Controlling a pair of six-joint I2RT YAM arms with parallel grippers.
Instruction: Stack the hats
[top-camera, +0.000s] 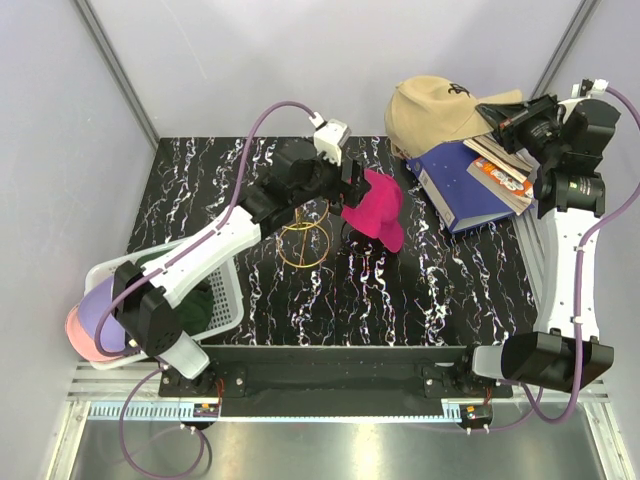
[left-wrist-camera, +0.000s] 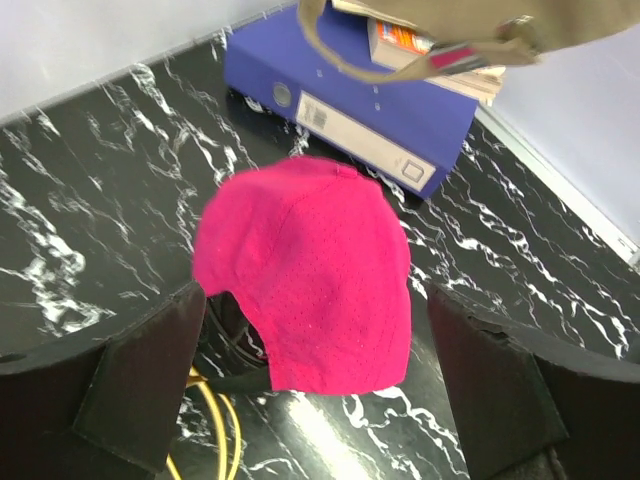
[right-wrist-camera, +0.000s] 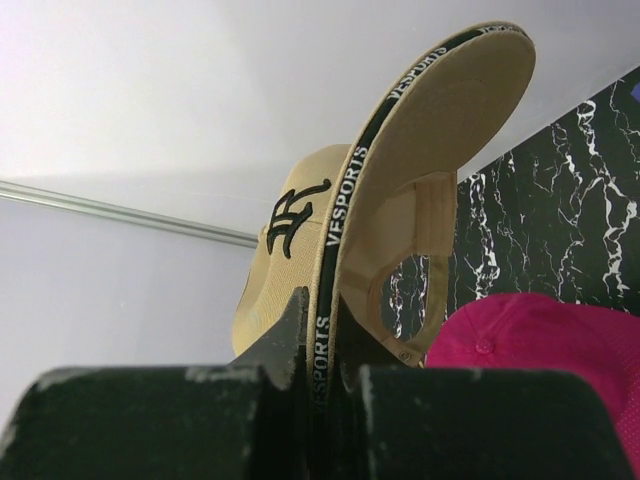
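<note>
A magenta cap (top-camera: 375, 208) sits on the marble table over a black wire frame. In the left wrist view it (left-wrist-camera: 310, 270) lies between my left fingers (left-wrist-camera: 140, 385), which stand wide apart and clear of it. My left gripper (top-camera: 350, 192) is open right beside it. My right gripper (top-camera: 503, 118) is shut on the brim of the tan cap (top-camera: 440, 108) and holds it up over the blue binder. The right wrist view shows the brim (right-wrist-camera: 400, 160) pinched edge-on. A dark green cap (top-camera: 198, 305), a lavender cap (top-camera: 95, 300) and a light pink cap (top-camera: 78, 335) sit at the basket.
A white mesh basket (top-camera: 228, 290) stands at the near left under my left arm. A gold wire ring frame (top-camera: 305, 240) lies beside the magenta cap. A blue binder (top-camera: 465, 190) with books (top-camera: 500, 172) on it sits at the back right. Grey walls close in the table.
</note>
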